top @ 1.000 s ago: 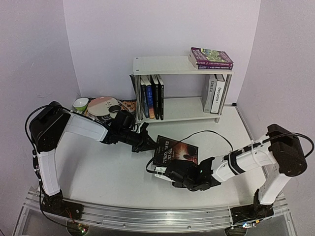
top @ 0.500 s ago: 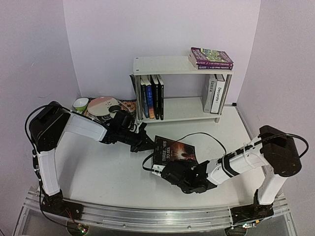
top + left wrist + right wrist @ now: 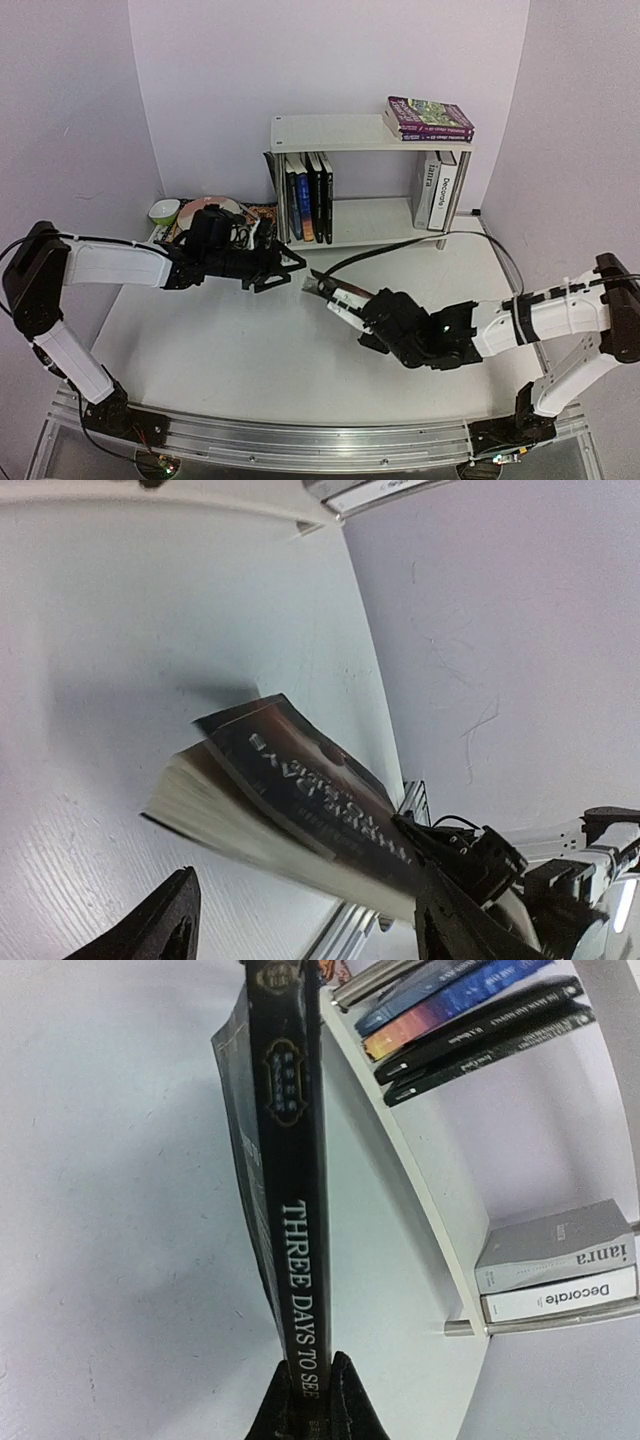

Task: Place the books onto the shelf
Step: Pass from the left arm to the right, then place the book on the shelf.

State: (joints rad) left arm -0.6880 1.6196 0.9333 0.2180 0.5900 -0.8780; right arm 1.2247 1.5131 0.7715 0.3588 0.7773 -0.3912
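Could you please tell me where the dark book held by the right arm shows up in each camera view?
Top external: book, centre, before the shelf.
Left wrist: book, centre, tilted, cover showing.
Right wrist: book, spine up the middle.
Shared landmark: right gripper clamping its end.

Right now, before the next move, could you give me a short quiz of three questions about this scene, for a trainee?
1. True or false: the left claw is shut on the dark book.
2. Which claw holds that book? A) left B) right C) neither
3. Fill in: the purple books lie flat on the ____ tier of the shelf.

Key:
1. False: it is open, apart from the book.
2. B: the right claw pinches its end, clear of the table.
3. top
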